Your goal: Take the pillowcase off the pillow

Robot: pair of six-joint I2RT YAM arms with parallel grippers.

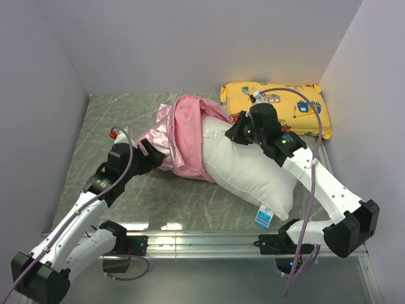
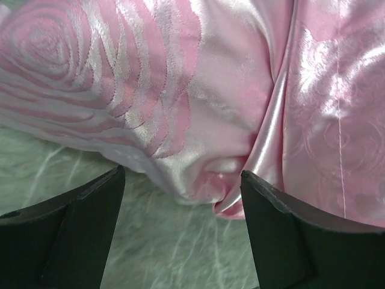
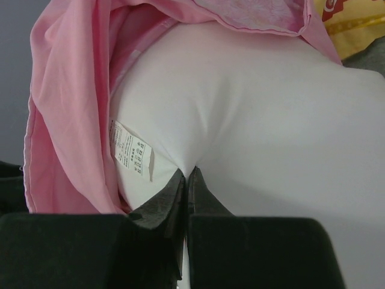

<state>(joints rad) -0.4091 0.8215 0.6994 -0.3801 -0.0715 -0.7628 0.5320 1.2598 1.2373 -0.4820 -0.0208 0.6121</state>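
The white pillow (image 1: 247,168) lies slantwise on the table, its near half bare, with a blue-and-white tag (image 1: 263,217) at the near corner. The pink satin pillowcase (image 1: 183,136) is bunched over its far left end. My right gripper (image 1: 237,133) is shut, pinching a fold of the pillow's white fabric (image 3: 252,108) at its tips (image 3: 187,174), beside a care label (image 3: 131,150). The pillowcase (image 3: 66,120) hangs to the left there. My left gripper (image 2: 182,177) stands open at the pillowcase's (image 2: 150,90) folded edge, a fold just between the fingertips and nothing gripped.
A yellow vehicle-print pillow (image 1: 278,104) lies at the back right, against the wall behind my right arm. The grey marble table (image 2: 168,241) shows under the left gripper. Walls close in on three sides, and a metal rail (image 1: 209,240) runs along the near edge.
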